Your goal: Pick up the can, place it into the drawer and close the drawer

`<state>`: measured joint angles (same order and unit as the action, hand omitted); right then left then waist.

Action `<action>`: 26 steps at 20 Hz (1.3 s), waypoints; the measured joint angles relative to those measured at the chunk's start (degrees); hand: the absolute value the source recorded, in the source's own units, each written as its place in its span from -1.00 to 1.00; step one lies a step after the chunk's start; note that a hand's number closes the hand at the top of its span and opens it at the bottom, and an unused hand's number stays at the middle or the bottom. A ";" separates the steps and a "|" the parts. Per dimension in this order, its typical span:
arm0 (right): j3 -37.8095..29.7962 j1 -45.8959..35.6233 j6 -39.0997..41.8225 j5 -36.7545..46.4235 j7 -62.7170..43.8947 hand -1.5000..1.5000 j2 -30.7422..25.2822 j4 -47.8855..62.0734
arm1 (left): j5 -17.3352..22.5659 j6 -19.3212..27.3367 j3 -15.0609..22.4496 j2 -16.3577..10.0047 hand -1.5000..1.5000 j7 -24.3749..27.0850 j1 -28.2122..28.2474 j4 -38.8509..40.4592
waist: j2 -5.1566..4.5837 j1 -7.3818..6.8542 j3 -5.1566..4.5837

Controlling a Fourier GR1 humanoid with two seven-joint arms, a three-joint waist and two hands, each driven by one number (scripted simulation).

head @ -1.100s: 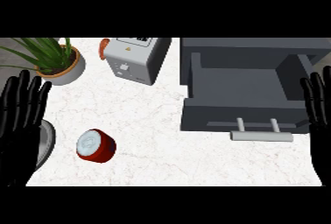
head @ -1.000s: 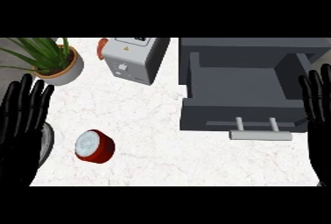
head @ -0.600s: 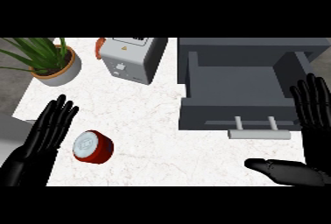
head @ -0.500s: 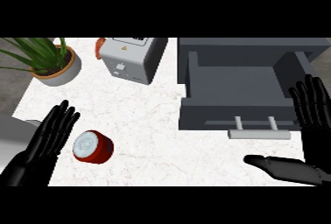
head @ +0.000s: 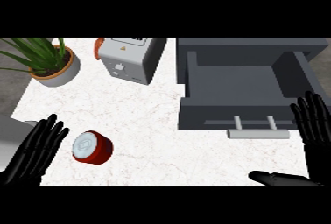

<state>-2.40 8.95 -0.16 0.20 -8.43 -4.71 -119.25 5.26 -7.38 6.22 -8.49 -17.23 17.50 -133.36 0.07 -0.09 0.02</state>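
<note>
A white marbled counter [head: 161, 105] fills most of the head view, with dark grey floor showing past its left edge. At the far left corner stands a potted plant [head: 53, 65], its long leaves spreading over the edge. Beside it, along the far edge, sits a grey boxy appliance [head: 132, 54] whose top is cut off; a small orange thing [head: 100, 43] peeks out behind it, too hidden to name. The right side of the counter carries an open grey drawer [head: 213, 114], its inside bare and its pale bar handle [head: 258, 133] facing the near edge. The can [head: 92, 147], red with a silvery end, stands upright on the counter near the near left corner, well apart from the drawer. The left hand [head: 33, 152] is spread flat just beside the can on its left, fingers straight and holding nothing, not clearly touching it. The right hand [head: 313, 121] shows at the right edge next to the drawer handle, fingers straight and upward, thumb stretched along the near edge, holding nothing. A pale grey patch [head: 13, 127] at the left edge is cut off and cannot be identified.
</note>
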 measured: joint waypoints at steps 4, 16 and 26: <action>-0.92 2.26 0.94 -0.79 0.16 -1.00 0.17 -1.79 | 0.56 0.16 -1.42 0.92 -1.00 -1.28 -0.01 -0.01 | 0.00 0.07 -0.01; -3.75 4.67 4.35 -1.70 5.21 -1.00 0.49 1.37 | -0.87 -1.08 -4.42 3.16 -1.00 0.68 -2.35 7.43 | -0.03 0.12 -0.02; -7.74 5.07 7.47 -4.72 4.26 -1.00 -0.69 0.01 | -4.55 -1.82 -5.27 4.99 -1.00 10.55 -3.80 19.30 | -0.03 0.17 -0.03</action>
<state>-10.13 14.02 7.31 -4.51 -4.17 -5.40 -119.24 0.71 -9.21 0.95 -3.50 -6.68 13.70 -114.06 0.04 0.08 -0.01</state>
